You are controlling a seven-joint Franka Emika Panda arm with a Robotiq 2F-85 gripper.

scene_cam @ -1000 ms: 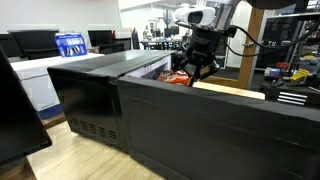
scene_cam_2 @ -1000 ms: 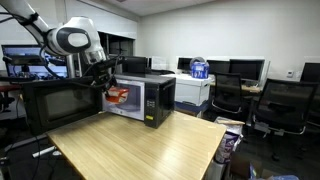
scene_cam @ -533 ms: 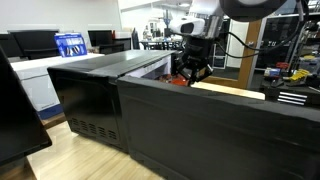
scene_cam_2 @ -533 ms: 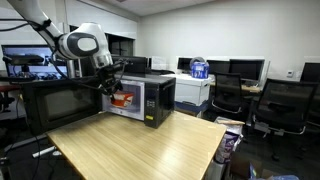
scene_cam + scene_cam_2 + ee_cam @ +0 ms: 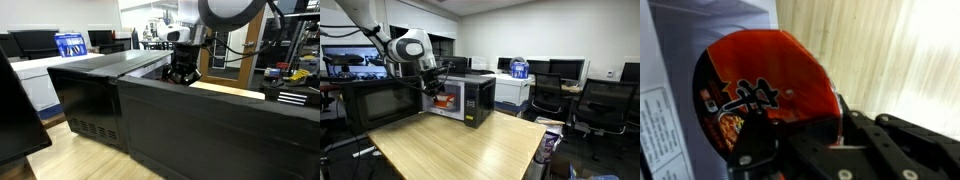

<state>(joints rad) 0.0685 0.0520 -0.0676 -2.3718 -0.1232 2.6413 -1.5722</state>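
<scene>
Red round instant-noodle bowl (image 5: pixel 765 95) sits clamped in the gripper (image 5: pixel 800 135), at the open front of the silver-and-black microwave (image 5: pixel 483 100). I judge the carry about done; next needs letting go of the bowl.

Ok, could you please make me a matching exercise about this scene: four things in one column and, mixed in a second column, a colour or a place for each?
Things:
1 noodle bowl
2 microwave
3 table
4 blue pack

Descriptions:
a light wood top
b on the white storage unit at the back
c red lid
d stands on the table

Pairs: 1-c; 2-d; 3-a; 4-b
</scene>
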